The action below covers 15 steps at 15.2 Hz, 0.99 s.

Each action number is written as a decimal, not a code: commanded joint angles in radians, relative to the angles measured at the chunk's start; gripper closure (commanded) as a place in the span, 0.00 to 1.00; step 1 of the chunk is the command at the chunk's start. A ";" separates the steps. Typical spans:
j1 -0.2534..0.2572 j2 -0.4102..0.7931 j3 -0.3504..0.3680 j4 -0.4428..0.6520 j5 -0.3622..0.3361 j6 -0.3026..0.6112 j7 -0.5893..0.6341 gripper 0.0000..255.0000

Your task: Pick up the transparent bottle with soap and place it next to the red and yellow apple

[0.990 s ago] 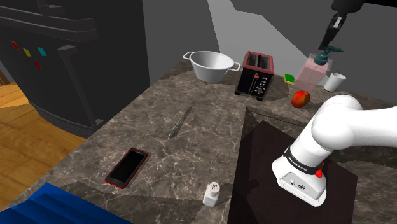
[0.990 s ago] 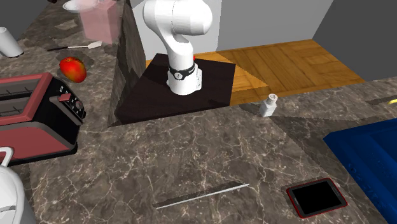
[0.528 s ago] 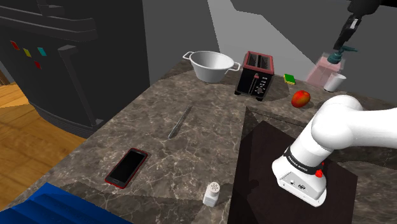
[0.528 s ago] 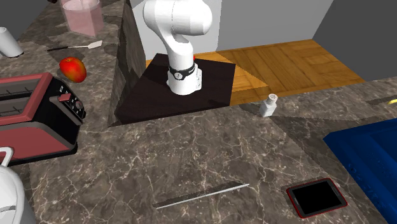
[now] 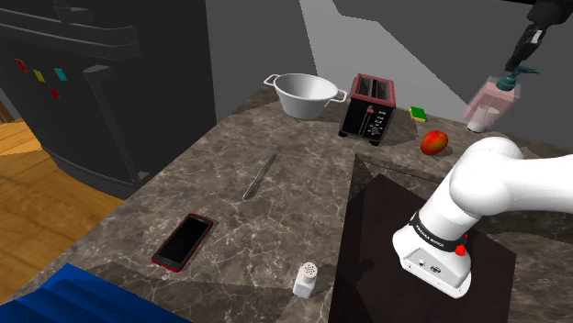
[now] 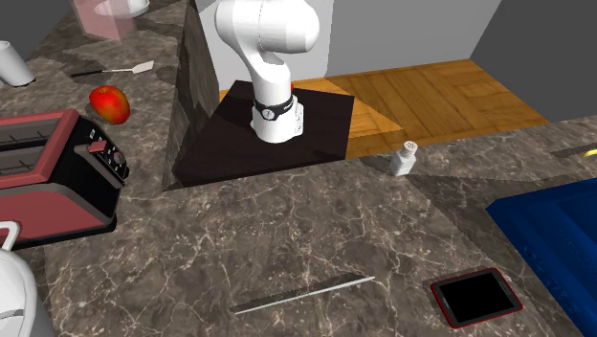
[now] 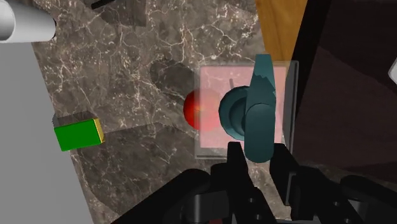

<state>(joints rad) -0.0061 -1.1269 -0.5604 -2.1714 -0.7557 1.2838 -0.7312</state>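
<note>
Grasping the soap bottle (image 5: 485,103), the hand (image 7: 257,156) hangs over a dark veined counter (image 5: 275,220).

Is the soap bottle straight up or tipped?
Tipped: the soap bottle hangs slanted in the air, the gripper clasping its teal pump.

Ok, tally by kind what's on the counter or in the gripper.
Vessels: 3 (two-handled pot, cup, white dish)
Utensils: 2 (knife, spatula)
Electricals: 2 (toaster, phone)
Cleaning: 2 (soap bottle, sponge)
Fruit: 1 (apple)
Seasoning: 1 (salt shaker)
Total: 11
Uncounted, unidentifiable: blue shape, yellow sliver.
</note>
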 commanded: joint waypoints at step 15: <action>0.144 0.103 -0.366 0.338 -0.224 0.086 -0.310 1.00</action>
<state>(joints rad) 0.1337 -1.0230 -0.9128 -1.8381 -0.9710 1.3630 -1.0325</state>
